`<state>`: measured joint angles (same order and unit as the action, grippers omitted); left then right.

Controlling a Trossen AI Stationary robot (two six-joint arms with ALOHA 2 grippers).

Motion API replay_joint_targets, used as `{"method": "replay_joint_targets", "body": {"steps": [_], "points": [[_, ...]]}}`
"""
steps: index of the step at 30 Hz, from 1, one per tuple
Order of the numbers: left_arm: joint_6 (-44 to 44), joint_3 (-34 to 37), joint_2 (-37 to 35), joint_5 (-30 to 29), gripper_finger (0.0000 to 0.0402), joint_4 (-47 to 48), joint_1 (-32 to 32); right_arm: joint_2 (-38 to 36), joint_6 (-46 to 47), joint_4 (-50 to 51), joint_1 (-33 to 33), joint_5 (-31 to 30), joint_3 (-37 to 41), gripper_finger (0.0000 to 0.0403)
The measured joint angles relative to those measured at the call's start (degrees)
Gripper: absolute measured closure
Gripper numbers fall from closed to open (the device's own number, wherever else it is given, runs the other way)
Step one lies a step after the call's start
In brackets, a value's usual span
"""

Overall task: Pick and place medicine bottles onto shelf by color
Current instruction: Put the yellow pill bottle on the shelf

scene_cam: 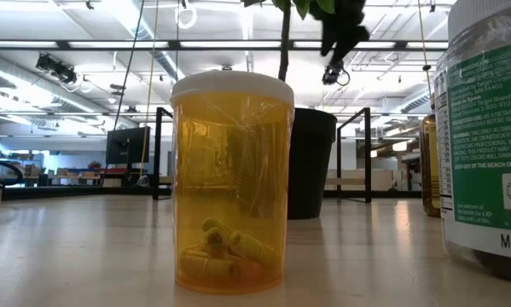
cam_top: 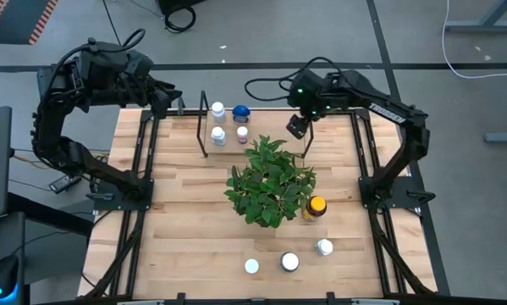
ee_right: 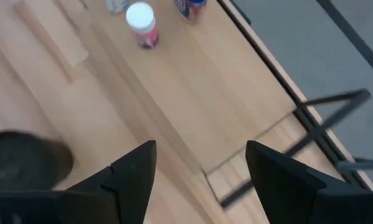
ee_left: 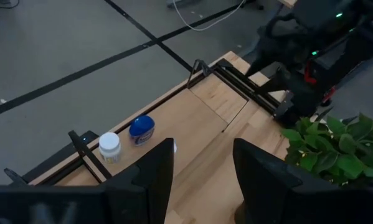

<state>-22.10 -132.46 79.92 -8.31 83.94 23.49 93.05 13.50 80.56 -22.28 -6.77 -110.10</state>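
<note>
Amber bottle point(scene_cam: 231, 181) upright on table point(cam_top: 185, 229), long axis vertical, white-looking cap up in low view; inside, a few yellow capsules heaped at the bottom, rest empty. Another amber bottle from above shows a yellow cap point(cam_top: 316, 206), just beside the potted plant point(cam_top: 270, 180), on the near side of it from the right gripper. Large white bottle with green label point(scene_cam: 487, 136) upright at low view's edge, contents not visible. Three white-capped bottles point(cam_top: 289, 262) standing upright at the near table edge, well apart from both grippers, contents hidden from above.

Shelf point(cam_top: 204, 125) at far table edge: wire frame, between the two grippers. By the shelf, white bottle point(cam_top: 217, 111) and blue bottle point(cam_top: 240, 112) side by side, both upright, caps up; two more small bottles point(cam_top: 219, 135) just nearer the plant, also upright. Contents cannot tell.

Right gripper point(cam_top: 297, 125) raised over far table edge, between blue bottle and right arm base, just beyond the plant; fingers point(ee_right: 136, 171) spread apart, nothing between them. White-capped bottle with pink label point(ee_right: 141, 23) ahead of it.

Left gripper point(ee_left: 202, 177) raised at far left corner, beside the shelf; fingers parted, holding nothing. White and blue bottles ahead of it.
</note>
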Motion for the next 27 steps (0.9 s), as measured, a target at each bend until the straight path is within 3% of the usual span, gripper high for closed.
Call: {"method": "replay_joint_targets", "body": {"steps": [12, 17, 21, 27], "points": [[-0.23, 0.00, 0.00, -0.06, 0.0230, -0.01, 0.00, -7.30, 1.08, 7.90, 0.06, 0.26, 0.00, 0.0148], [3.44, 0.00, 0.00, -4.53, 0.0230, -0.07, 0.00, -10.97, 2.84, 9.22, 2.18, -0.25, 1.00, 0.0148], [4.57, 0.00, 0.00, -5.21, 0.0230, -0.31, 0.17, -15.66, 7.18, 9.40, 5.85, -2.74, 5.58, 0.0148], [3.34, 0.00, 0.29, -5.18, 0.0230, -0.97, 0.15, -24.58, 18.72, 7.38, 12.69, -3.47, 19.17, 0.0148]]}}
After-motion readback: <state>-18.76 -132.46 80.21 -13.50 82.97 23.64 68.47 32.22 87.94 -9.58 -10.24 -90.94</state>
